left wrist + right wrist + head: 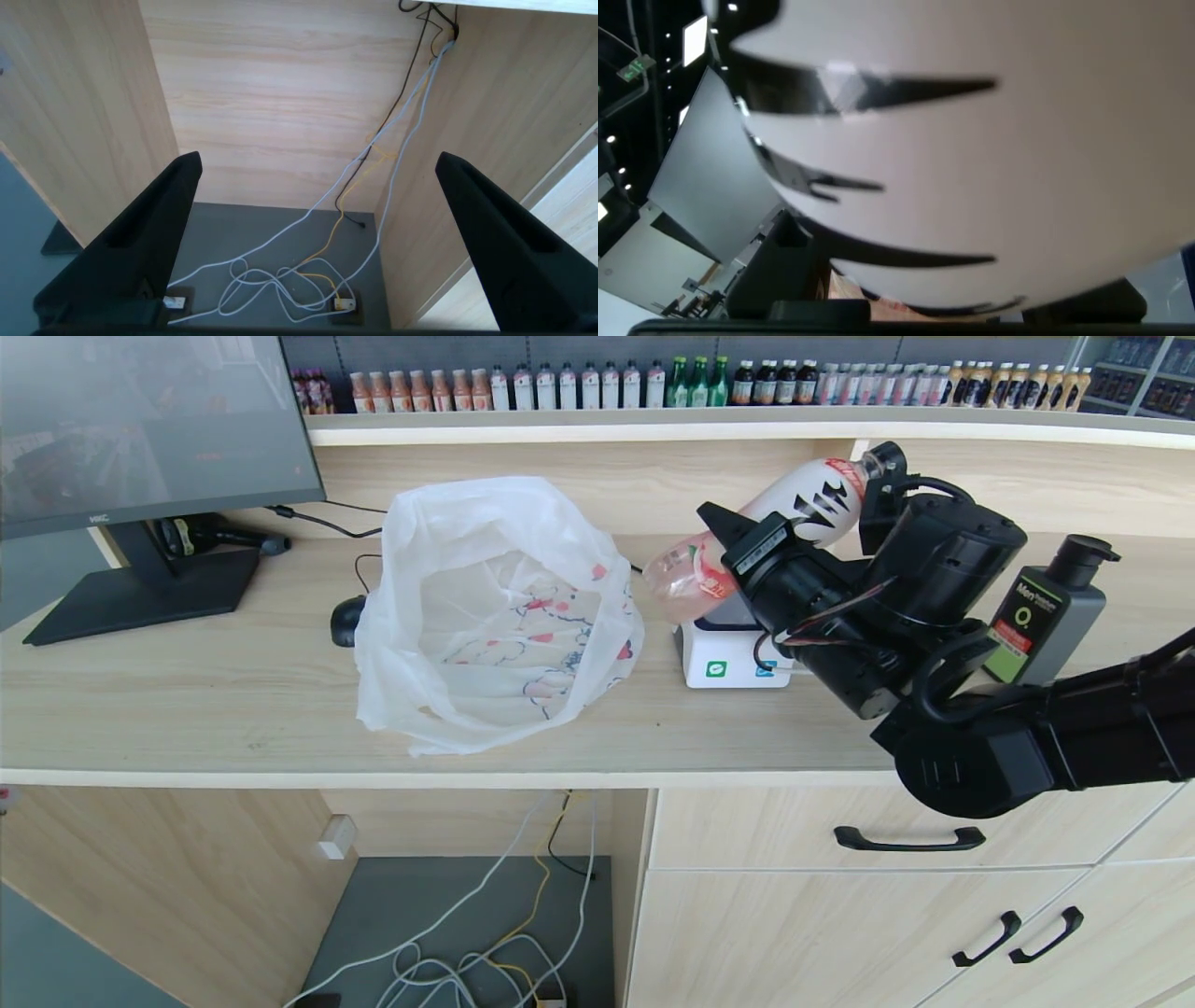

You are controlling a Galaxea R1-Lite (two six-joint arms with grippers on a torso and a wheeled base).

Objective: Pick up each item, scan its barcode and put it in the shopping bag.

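The bottle (812,504) hangs tilted in the air, cap end high and pink base low, directly over the white scanner (733,658). The right pincer (747,527) is clamped around its body. The white label with black strokes sits close against the right wrist camera (971,187).

The open shopping bag (495,616) stands just beside the scanner, with bare surface (187,709) in front of both up to the front edge. A grey pump bottle (1046,616) stands behind the arm.

The left pincer (318,159) is spread wide and empty, below the surface, over loose cables (308,280).
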